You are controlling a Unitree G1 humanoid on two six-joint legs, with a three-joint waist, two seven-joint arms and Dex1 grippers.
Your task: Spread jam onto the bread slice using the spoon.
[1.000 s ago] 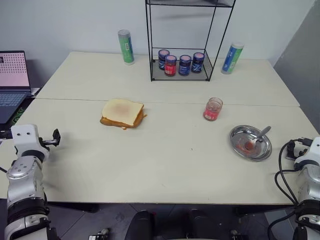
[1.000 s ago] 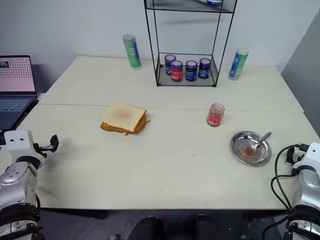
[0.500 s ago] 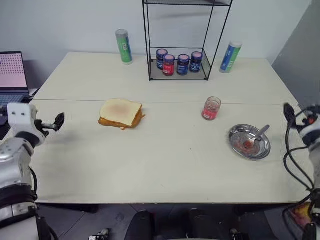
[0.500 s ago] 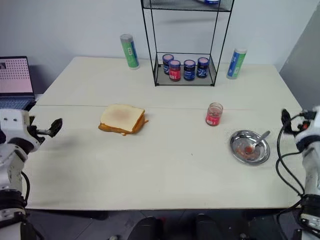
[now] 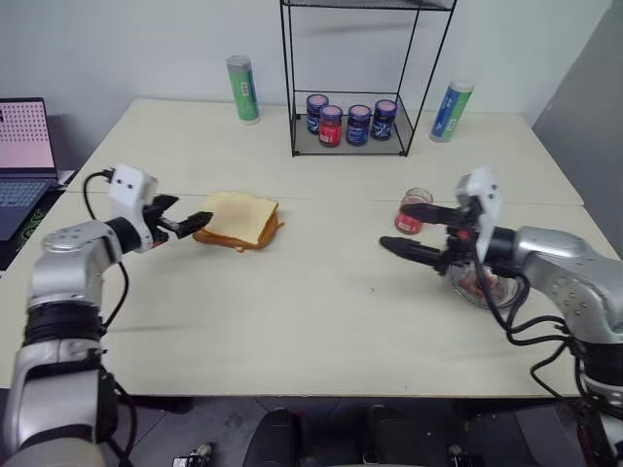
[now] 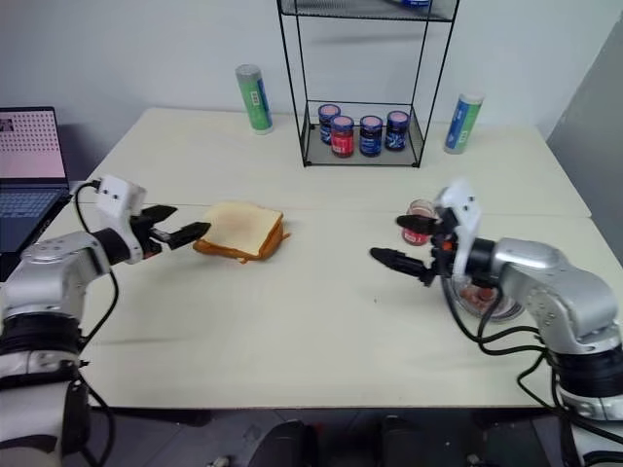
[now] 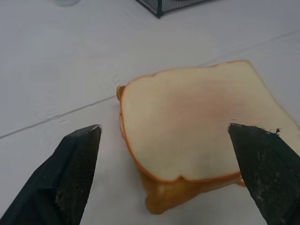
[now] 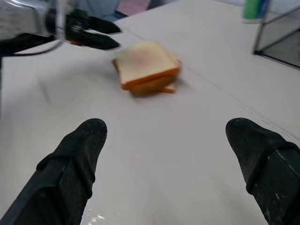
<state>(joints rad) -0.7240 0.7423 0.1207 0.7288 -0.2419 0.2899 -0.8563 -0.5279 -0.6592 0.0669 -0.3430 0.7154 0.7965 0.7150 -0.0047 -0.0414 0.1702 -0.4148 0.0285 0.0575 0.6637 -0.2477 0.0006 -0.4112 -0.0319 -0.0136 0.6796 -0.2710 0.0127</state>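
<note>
Black fingers wide apart, both sides, nothing held. Your left gripper (image 5: pixel 192 221) sits just beside the bread slice (image 5: pixel 238 216), atop a toasted slice. Your right gripper (image 5: pixel 410 231) hovers near the jam (image 5: pixel 413 211); spoon hidden behind that arm.

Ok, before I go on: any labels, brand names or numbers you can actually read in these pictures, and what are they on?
No text is readable.
Tall green cylindrical can: white label marks, too small to read.
Tall blue-and-green cylindrical can: printing too blurred to read.
Three dark blue jars and one red jar in the black wire rack: labels too small to read.
Open laptop: pink screen pattern, unreadable.
Small clear glass jam jar: no label visible.
</note>
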